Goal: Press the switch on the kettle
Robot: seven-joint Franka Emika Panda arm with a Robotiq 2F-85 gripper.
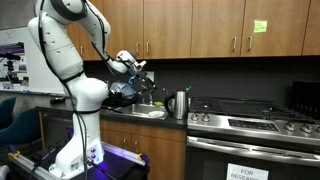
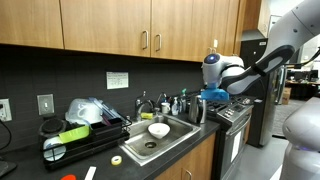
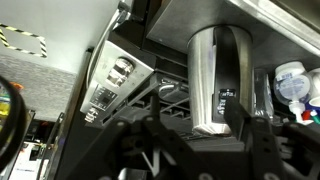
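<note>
White arm (image 1: 78, 62) bent forward at elbow, hand (image 1: 138, 72) angled downward, its opening unclear in shadow.

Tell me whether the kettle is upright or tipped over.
Upright: the kettle stands on its base beside the stove, its sides vertical in an exterior view.

The shiny silver kettle (image 1: 179, 104) stands upright beside the stove (image 1: 250, 123).

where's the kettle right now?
In an exterior view the kettle stands upright between the sink and the stove, below the wall cabinets. In the wrist view it sits centre-right.
</note>
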